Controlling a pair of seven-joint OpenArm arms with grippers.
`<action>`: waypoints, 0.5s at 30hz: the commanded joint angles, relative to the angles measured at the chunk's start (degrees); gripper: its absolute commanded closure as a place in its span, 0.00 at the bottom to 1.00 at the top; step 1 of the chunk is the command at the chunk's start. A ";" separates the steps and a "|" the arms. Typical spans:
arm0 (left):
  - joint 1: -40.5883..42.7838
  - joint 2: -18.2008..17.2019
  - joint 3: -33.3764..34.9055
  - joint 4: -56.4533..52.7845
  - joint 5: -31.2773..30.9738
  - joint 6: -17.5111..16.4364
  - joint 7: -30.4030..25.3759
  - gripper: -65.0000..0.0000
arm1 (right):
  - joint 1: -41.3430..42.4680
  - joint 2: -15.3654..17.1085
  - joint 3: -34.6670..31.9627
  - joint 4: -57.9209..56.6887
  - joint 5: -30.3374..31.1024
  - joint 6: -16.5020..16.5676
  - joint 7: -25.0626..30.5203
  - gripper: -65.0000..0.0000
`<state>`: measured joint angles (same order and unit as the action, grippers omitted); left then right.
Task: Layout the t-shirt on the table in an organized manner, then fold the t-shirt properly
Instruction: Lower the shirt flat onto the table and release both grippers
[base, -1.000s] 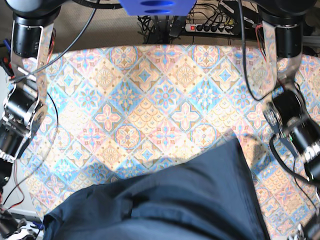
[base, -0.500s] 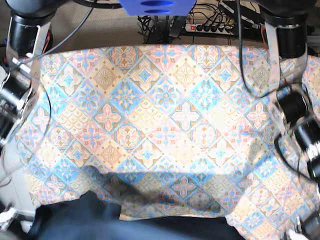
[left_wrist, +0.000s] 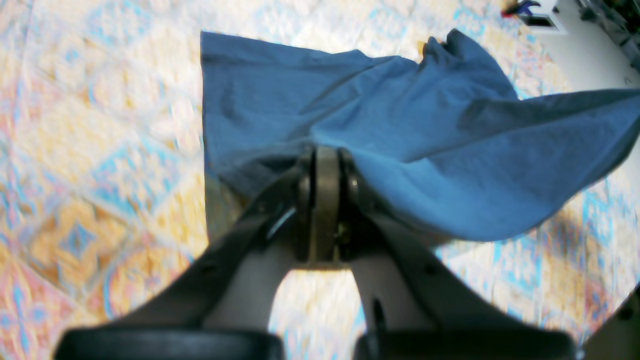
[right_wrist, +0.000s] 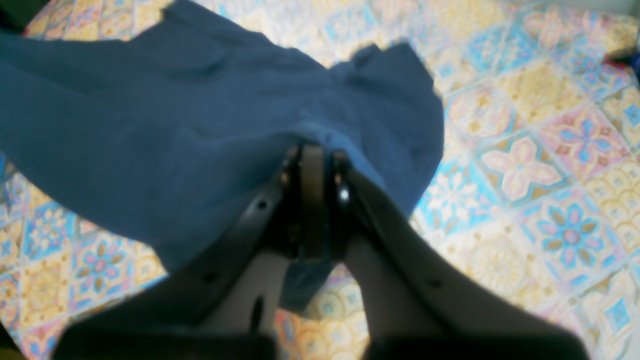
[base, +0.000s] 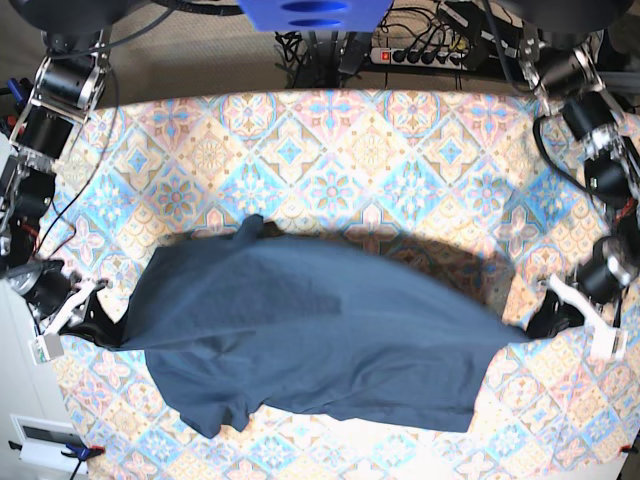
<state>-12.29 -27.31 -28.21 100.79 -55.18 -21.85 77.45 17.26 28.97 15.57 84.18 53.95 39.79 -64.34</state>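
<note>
The t-shirt (base: 320, 335) hangs stretched between the 2 grippers across the near half of the table (base: 330, 160), spreading from about 9 o'clock to 3 o'clock in the base view, with its lower edge sagging toward 6 o'clock and a small fold of cloth peaking at about 11 o'clock of its outline. In that view the right gripper (base: 100, 325) sits at the cloth's 9 o'clock end, near the table's edge, and the left gripper (base: 535, 320) sits at the 3 o'clock end, so the 2 are well apart with the shirt between them. In the left wrist view the left gripper (left_wrist: 325, 160) has its jaws pressed together on an edge of the t-shirt (left_wrist: 400, 135), and the fabric fans out from the pinch toward 12 o'clock and 2 o'clock, one flat corner lying at 11 o'clock and a billowing fold reaching 3 o'clock above the table (left_wrist: 90, 150). In the right wrist view the right gripper (right_wrist: 312, 155) likewise has its jaws clamped on the t-shirt (right_wrist: 150, 135), the cloth spreading from the pinch toward 9 o'clock and 12 o'clock, with a short flap hanging below the fingers at 6 o'clock and bare patterned table (right_wrist: 540, 165) at 3 o'clock. Both wrist views are somewhat blurred, and how much of the shirt touches the table cannot be told.
</note>
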 joint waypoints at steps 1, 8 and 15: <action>1.26 -1.39 -2.08 1.32 -0.51 0.00 -1.19 1.00 | 0.63 1.49 0.56 1.05 1.04 0.21 1.96 0.99; 12.95 -2.98 -3.57 2.64 -0.25 0.00 -1.63 1.00 | -7.72 1.75 0.56 0.96 0.77 0.21 1.87 0.99; 19.64 -2.71 -3.57 2.28 0.01 0.26 -1.71 1.00 | -10.79 1.84 0.56 1.05 -4.68 0.21 0.03 0.99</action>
<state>8.08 -28.88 -31.33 102.28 -54.02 -21.58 77.08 5.58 29.39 15.66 84.16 48.64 39.86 -65.39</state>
